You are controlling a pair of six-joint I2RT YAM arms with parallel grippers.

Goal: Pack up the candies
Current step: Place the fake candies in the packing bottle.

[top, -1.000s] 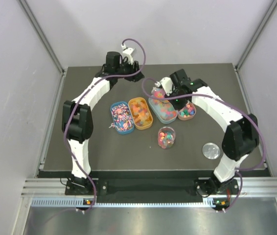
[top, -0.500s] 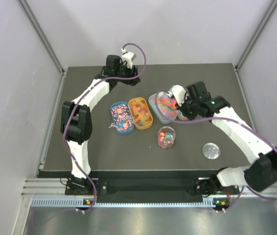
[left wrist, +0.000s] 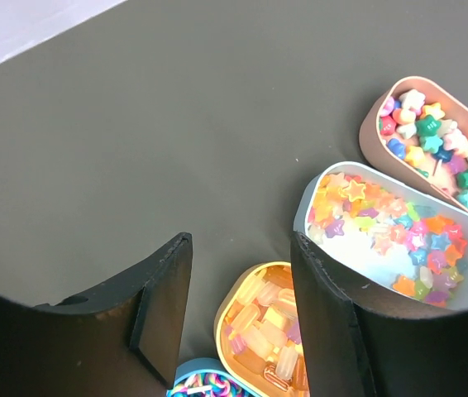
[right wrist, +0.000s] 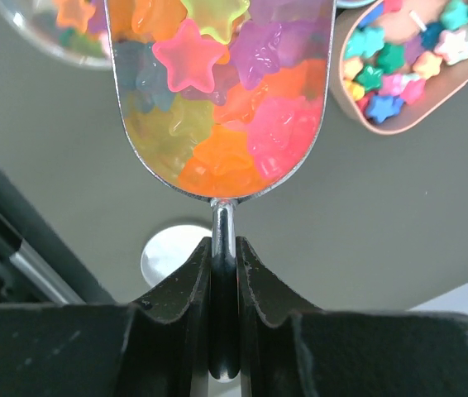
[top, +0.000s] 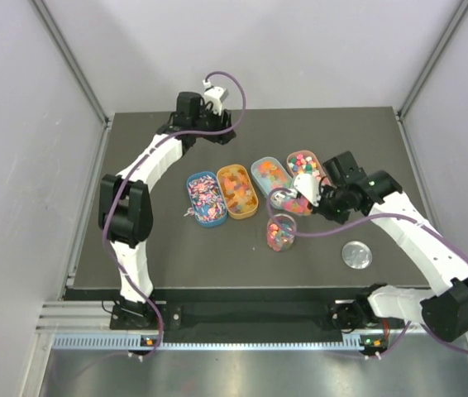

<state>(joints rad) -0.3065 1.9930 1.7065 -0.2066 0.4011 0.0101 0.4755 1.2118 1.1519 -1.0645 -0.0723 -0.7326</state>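
Right gripper (right wrist: 223, 248) clamped on scoop (right wrist: 222, 211) handle, star candies (right wrist: 188, 54) loaded; jar (top: 281, 231) just near-left of bowl. Left gripper (left wrist: 241, 244) half-open, empty.

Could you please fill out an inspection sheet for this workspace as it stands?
Surface: dark matte table.
Job's things: candies sorted in four oval trays; clear jar partly filled; scoop heaped with star gummies.
Clutter: round lid lying to the right of the jar.
Grippers: left gripper open, holding nothing; right gripper shut on the scoop's handle.
Cables: purple cables loop off both arms.
Surroundings: pale walls; metal rail at the near edge.
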